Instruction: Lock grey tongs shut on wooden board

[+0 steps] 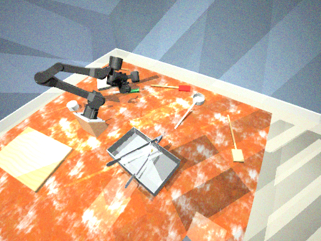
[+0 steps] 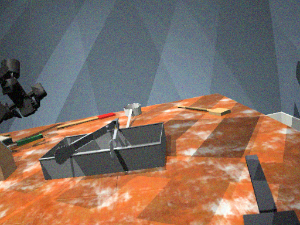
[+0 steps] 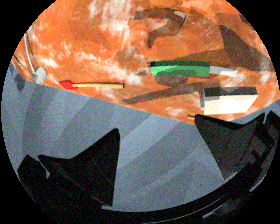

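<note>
The grey tongs point(image 1: 129, 154) point(image 2: 62, 154) lie open across the roasting tin point(image 1: 163, 172) point(image 2: 140, 157). Their hinge end is at the tin's far rim in the top view, and their two arms spread over the near rim, tips sticking out past it. The wooden board point(image 1: 34, 153) lies flat at the left in the top view, with nothing on it. My gripper point(image 1: 130, 82) point(image 3: 158, 125) is open and empty, raised beyond the tin and well away from the tongs. Its fingers stand wide apart in the wrist view.
A green-handled tool point(image 1: 135, 90) point(image 2: 29, 139) point(image 3: 180, 68) and a white block point(image 3: 230, 102) lie near the gripper. A red-ended tool point(image 1: 184, 88) point(image 2: 106, 116), a ladle-like cup point(image 1: 198, 99) point(image 2: 133, 109) and a wooden spatula point(image 1: 237, 155) point(image 2: 220, 111) lie beyond the tin.
</note>
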`<state>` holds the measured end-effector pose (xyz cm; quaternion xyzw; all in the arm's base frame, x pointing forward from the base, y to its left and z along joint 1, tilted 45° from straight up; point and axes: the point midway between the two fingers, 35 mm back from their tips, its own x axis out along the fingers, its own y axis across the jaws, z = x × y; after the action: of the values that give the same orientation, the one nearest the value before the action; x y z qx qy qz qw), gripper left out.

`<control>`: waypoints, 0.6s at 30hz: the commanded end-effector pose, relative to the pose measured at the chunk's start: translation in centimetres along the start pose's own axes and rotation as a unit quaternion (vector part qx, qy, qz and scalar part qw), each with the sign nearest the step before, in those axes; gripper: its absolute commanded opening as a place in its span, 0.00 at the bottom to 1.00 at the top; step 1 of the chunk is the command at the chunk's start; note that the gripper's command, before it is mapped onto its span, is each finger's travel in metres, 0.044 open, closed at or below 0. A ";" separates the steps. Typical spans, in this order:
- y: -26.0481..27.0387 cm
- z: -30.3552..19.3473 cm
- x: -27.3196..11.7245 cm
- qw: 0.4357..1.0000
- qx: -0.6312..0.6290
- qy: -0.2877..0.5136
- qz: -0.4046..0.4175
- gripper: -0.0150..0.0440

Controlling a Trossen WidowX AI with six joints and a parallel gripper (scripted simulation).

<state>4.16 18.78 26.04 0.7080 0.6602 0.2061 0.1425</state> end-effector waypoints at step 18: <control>10.2 7.3 -0.2 0.916 -0.299 -0.267 0.015 1.00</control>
<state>12.93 18.99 25.17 0.7125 0.5348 0.2060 0.4050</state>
